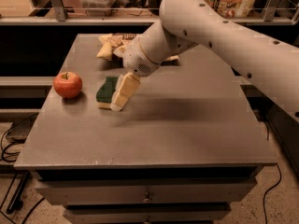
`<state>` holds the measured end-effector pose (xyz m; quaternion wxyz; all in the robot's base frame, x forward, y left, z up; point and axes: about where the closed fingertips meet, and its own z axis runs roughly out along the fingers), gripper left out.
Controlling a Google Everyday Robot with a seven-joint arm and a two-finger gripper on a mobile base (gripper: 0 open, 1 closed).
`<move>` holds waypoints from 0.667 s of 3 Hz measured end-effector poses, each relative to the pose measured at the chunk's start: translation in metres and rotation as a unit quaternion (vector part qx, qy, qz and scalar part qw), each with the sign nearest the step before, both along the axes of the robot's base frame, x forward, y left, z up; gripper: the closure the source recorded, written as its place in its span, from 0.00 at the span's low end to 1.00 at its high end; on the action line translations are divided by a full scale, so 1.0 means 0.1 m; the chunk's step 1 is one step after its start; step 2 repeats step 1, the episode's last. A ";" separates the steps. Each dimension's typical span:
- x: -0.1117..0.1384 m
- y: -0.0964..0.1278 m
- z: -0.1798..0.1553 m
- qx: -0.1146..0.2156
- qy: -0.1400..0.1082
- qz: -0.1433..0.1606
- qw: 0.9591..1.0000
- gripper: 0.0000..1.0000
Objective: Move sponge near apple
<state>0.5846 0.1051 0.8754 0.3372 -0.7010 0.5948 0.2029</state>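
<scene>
Grey table (pixel 187 125): gripper (pixel 119 102) at sponge (pixel 106 89), near apple (pixel 67 84)

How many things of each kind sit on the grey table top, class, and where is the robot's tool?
Apple: 1
Sponge: 1
Snack bag: 1, partly hidden behind the arm
Total: 3
The tool is low at the side of the sponge that faces away from the apple.

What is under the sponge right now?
Only the grey table: the sponge seems to lie flat on it, green side up. The gripper, at its right edge, hides that side's contact.
</scene>
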 end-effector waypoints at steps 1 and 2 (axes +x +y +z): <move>0.00 0.00 0.00 0.000 0.000 0.000 1.000 0.00; 0.00 0.00 0.00 0.000 0.000 0.000 1.000 0.00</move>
